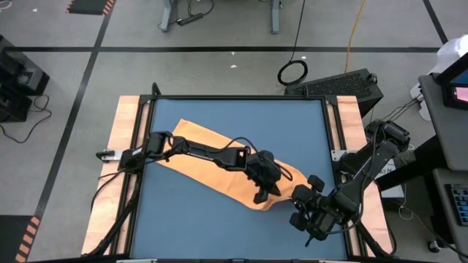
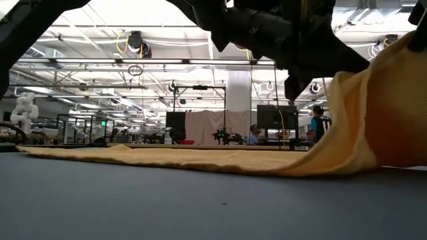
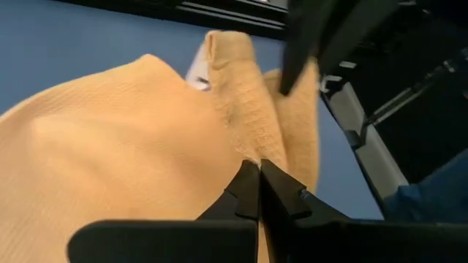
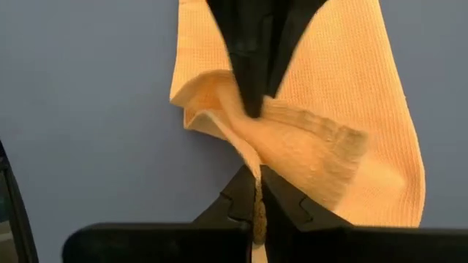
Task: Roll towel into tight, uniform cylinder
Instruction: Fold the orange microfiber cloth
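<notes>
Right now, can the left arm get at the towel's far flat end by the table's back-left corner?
Probably not yet: the left claw is shut on the towel near the right claw.

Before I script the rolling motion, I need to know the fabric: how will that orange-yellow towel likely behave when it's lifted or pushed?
Probably floppy: where the left gripper and right gripper pinch the towel, its end bunches into soft folds while the rest lies flat on the table. It likely drags and wrinkles rather than slides stiffly. The ribbed weave suggests fair grip, not slipperiness.
</notes>
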